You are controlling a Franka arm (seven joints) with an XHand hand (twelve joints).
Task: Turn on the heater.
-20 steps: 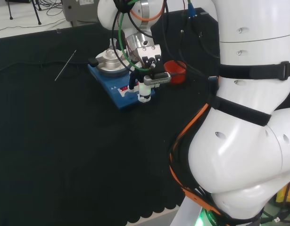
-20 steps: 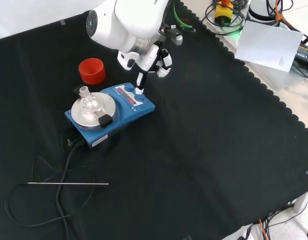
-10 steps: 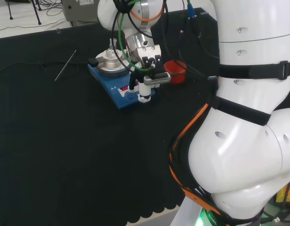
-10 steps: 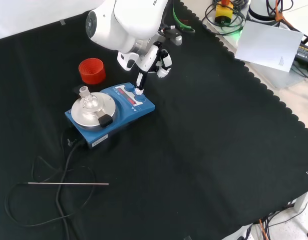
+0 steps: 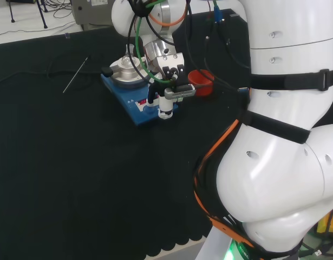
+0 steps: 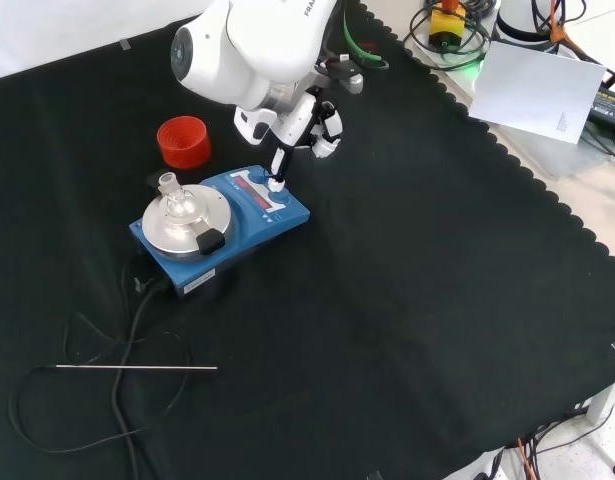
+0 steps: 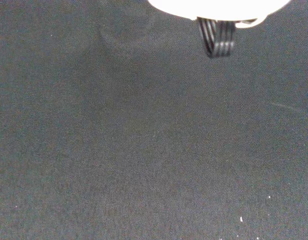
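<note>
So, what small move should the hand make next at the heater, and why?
Probably a short press straight down. In the front view one finger of the hand points down with its tip at the round knob on the blue heater's control panel, beside the red display. Whether the tip already touches it, I cannot tell.

**Even room light, dark cloth, one soft close view**

Light falls evenly from above. The black cloth point(image 6: 407, 300) soaks it up and shows almost no shadows in the front view. The arm's white links point(image 5: 280, 162) shine bright in the head view, with soft glare on their curves. The heater's metal plate point(image 6: 177, 222) gives a pale sheen. In the wrist view the cloth looks grey and grainy, and a white part of the hand point(image 7: 219, 5) is overexposed and blurred.
</note>
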